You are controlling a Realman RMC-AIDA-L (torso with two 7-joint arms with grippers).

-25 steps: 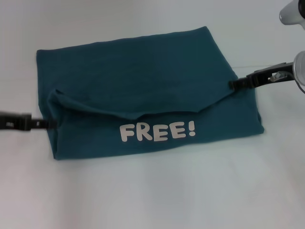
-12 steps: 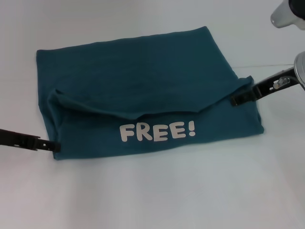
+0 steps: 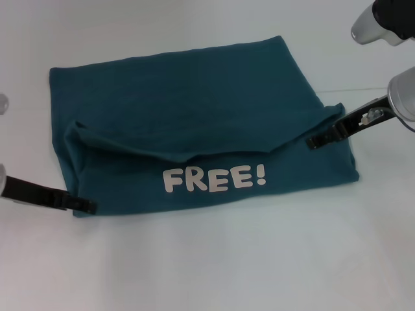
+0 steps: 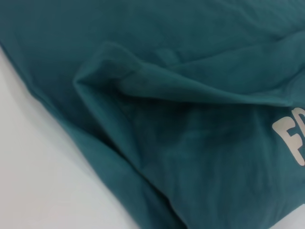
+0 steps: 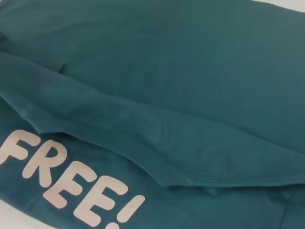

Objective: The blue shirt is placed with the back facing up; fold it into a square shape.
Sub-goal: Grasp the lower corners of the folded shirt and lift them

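Observation:
The blue shirt lies folded on the white table. A flap is folded over from the far side, with the white "FREE!" lettering showing below it on the near part. My left gripper is at the shirt's near left corner, low at the table. My right gripper is at the shirt's right edge, where the flap ends. The left wrist view shows the flap's raised left corner. The right wrist view shows the flap's hem above the lettering.
Part of my right arm's grey casing hangs over the far right. White table lies all round the shirt, with wide room on the near side.
My left gripper has moved from the shirt's left edge toward me to its near left corner. My right gripper has shifted slightly nearer and inward along the right edge. The shirt keeps its shape.

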